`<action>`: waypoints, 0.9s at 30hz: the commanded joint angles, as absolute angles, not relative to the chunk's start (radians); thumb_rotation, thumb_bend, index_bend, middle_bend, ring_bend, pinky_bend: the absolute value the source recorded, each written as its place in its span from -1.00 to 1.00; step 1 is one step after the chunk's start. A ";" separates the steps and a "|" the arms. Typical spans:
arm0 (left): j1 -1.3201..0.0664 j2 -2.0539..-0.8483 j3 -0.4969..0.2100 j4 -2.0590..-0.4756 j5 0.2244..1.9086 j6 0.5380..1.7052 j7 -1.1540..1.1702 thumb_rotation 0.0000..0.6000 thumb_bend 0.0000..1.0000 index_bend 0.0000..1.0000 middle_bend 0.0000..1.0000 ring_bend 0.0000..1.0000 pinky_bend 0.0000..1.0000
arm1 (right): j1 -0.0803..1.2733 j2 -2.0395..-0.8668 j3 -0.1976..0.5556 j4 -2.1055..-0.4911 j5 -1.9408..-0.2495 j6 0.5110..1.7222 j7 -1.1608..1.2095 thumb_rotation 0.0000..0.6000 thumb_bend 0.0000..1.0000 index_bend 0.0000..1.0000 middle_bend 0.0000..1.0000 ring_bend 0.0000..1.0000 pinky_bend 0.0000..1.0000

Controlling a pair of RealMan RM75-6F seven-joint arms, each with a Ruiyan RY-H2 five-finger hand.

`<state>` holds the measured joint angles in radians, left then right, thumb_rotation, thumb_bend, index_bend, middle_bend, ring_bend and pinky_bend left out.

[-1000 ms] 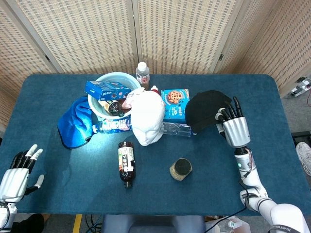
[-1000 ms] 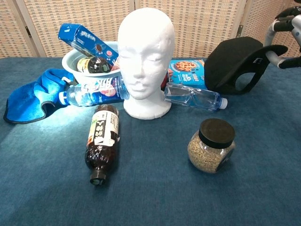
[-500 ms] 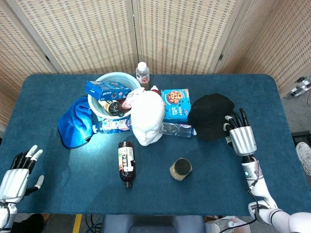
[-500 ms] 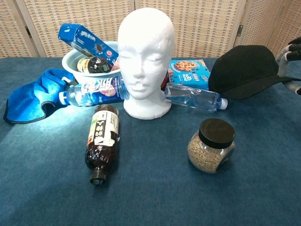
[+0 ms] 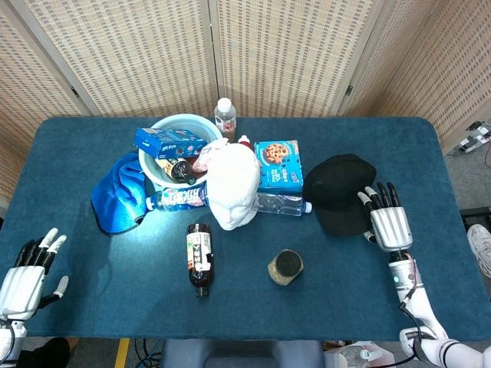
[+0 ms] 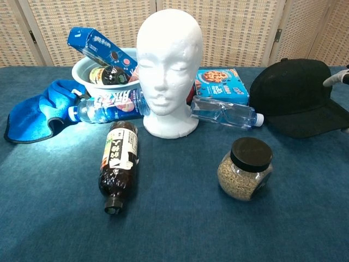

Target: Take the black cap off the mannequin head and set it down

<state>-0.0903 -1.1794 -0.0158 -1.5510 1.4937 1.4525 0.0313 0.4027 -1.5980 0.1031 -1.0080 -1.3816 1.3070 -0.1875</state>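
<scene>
Black fabric first: I see one black baseball cap lying flat on the blue worktop toward its right edge, off the single bare white foam mannequin head, which stands upright near the middle. My right hand sits just beside the cap's brim with its fingers stretched out and apart; from above I think it no longer grips the cap, though contact at the brim is hard to judge. My left hand hovers spread wide and empty at the near left corner.

I see several bottles, among them one dark one lying near the front edge, one clear one lying between head and cap, and one upright by the far edge. There is one seed jar with a black lid.

The head view alone shows the left hand and the upright bottle; the chest view catches only a sliver of the right hand at its right border, but shows the mannequin's face.
</scene>
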 commanded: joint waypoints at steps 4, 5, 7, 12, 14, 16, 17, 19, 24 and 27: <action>-0.089 -1.177 -0.016 -1.556 1.493 1.454 0.035 1.00 -0.25 -0.91 -1.00 -1.00 -1.00 | 0.373 -1.535 0.095 -1.095 -1.367 1.292 -0.229 1.00 -1.00 -0.81 -0.81 -1.00 -1.00; -0.090 -1.177 -0.015 -1.557 1.495 1.453 0.037 1.00 -0.25 -0.91 -1.00 -1.00 -1.00 | 0.367 -1.523 0.091 -1.113 -1.368 1.292 -0.233 1.00 -1.00 -0.83 -0.82 -1.00 -1.00; -0.090 -1.177 -0.015 -1.559 1.496 1.453 0.038 1.00 -0.25 -0.91 -1.00 -1.00 -1.00 | 0.358 -1.503 0.083 -1.143 -1.368 1.287 -0.242 1.00 -1.00 -0.84 -0.83 -1.00 -1.00; -0.091 -1.172 -0.017 -1.567 1.500 1.458 0.042 1.00 -0.25 -0.91 -1.00 -1.00 -1.00 | 0.326 -1.456 0.077 -1.210 -1.387 1.334 -0.236 1.00 -1.00 -0.84 -0.83 -1.00 -1.00; -0.091 -1.171 -0.017 -1.569 1.500 1.459 0.044 1.00 -0.25 -0.91 -1.00 -1.00 -1.00 | 0.311 -1.445 0.082 -1.226 -1.390 1.363 -0.237 1.00 -1.00 -0.84 -0.82 -1.00 -1.00; -0.091 -1.170 -0.017 -1.572 1.501 1.460 0.045 1.00 -0.25 -0.91 -1.00 -1.00 -1.00 | 0.292 -1.430 0.085 -1.250 -1.396 1.396 -0.227 1.00 -1.00 -0.84 -0.78 -0.99 -1.00; -0.091 -1.169 -0.017 -1.573 1.501 1.459 0.045 1.00 -0.25 -0.91 -1.00 -1.00 -1.00 | 0.284 -1.422 0.086 -1.261 -1.399 1.409 -0.217 1.00 -1.00 -0.83 -0.75 -0.97 -0.98; -0.092 -1.168 -0.018 -1.576 1.501 1.459 0.048 1.00 -0.25 -0.91 -1.00 -1.00 -1.00 | 0.267 -1.393 0.077 -1.292 -1.416 1.426 -0.182 1.00 -1.00 -0.79 -0.67 -0.87 -0.83; -0.096 -1.166 -0.019 -1.582 1.502 1.455 0.053 1.00 -0.25 -0.91 -1.00 -1.00 -1.00 | 0.238 -1.284 0.030 -1.369 -1.475 1.424 -0.054 1.00 -1.00 -0.60 -0.54 -0.70 -0.59; -0.097 -1.166 -0.018 -1.585 1.502 1.453 0.056 1.00 -0.25 -0.91 -1.00 -1.00 -1.00 | 0.225 -1.211 -0.004 -1.416 -1.510 1.413 -0.009 1.00 -1.00 -0.52 -0.49 -0.66 -0.55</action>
